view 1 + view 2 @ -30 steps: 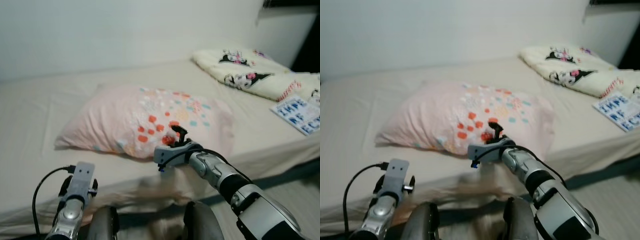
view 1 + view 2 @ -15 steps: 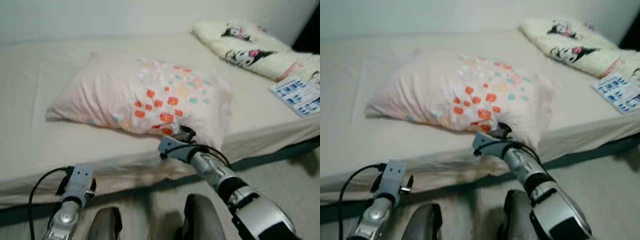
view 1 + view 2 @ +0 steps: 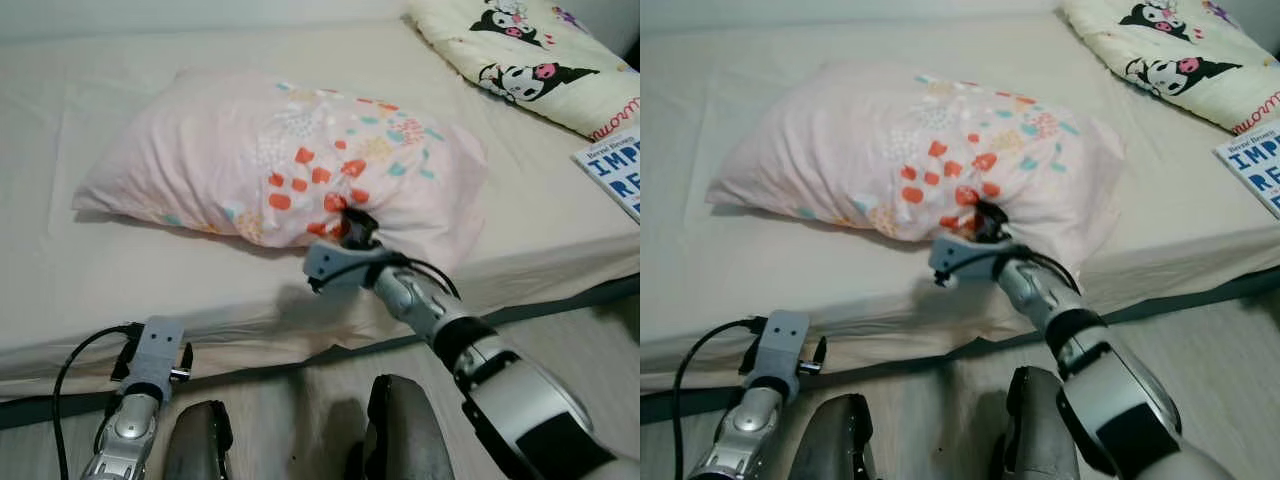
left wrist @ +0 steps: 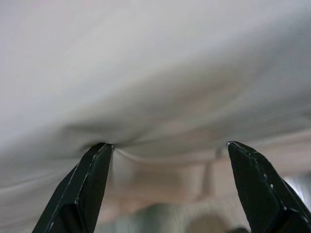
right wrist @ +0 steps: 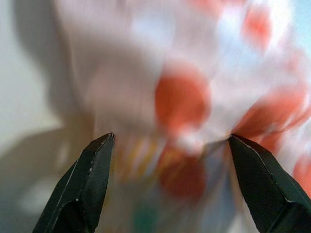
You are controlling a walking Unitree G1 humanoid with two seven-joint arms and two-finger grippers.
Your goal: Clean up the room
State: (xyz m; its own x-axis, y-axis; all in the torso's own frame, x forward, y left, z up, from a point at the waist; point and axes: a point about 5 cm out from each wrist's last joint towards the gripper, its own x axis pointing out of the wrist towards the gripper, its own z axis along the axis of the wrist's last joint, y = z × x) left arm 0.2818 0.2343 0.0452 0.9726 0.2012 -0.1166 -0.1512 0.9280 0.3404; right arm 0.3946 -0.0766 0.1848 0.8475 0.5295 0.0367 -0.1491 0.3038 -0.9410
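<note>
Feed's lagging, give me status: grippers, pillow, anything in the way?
Right gripper open, fingers against pillow front edge. Left gripper open, low by bed side. Nothing blocking the pillow.

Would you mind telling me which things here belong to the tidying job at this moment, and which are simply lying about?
In use:
- pink spotted pillow, at the bed's near edge
- right gripper, fingers open against the pillow's front edge

Lying about:
- cartoon-print blanket, far right on the bed
- blue-lettered booklet, at the right edge
- left gripper, open, low by the bed's side
</note>
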